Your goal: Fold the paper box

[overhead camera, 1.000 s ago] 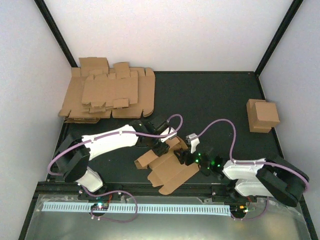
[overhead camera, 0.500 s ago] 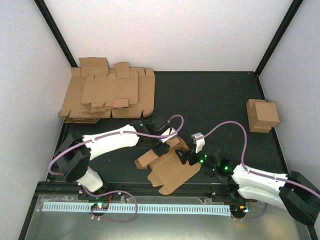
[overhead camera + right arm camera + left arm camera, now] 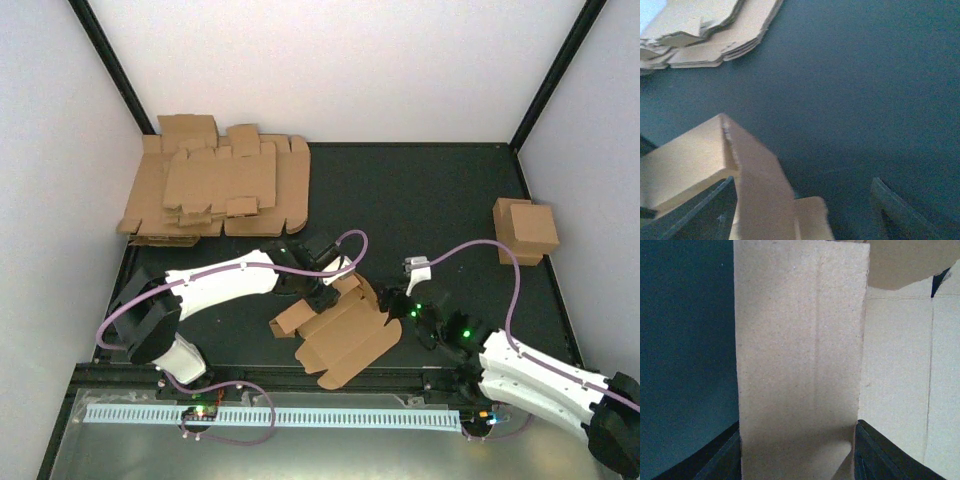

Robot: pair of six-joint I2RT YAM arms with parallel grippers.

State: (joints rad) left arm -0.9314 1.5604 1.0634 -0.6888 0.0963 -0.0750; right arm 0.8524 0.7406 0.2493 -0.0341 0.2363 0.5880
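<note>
Clamping a flap of the half-folded paper box [image 3: 350, 345], L gripper [image 3: 325, 293] holds it by the near edge of the bench [image 3: 420, 200], approx. mid; R gripper [image 3: 392, 305] just beside it, jaws apart.

Plain brown, unprinted paper box [image 3: 340, 335] at 6 o'clock and like-coloured pile of blanks [image 3: 215, 190] at 10 o'clock on a dark greenish-black table [image 3: 420, 200]; left arm [image 3: 215, 280] and right arm [image 3: 540, 375] white, cables [image 3: 352, 237] purple, indicator lights [image 3: 463, 331] green.

light: even, bright overhead | shadows: soft | right wrist view: blurred
</note>
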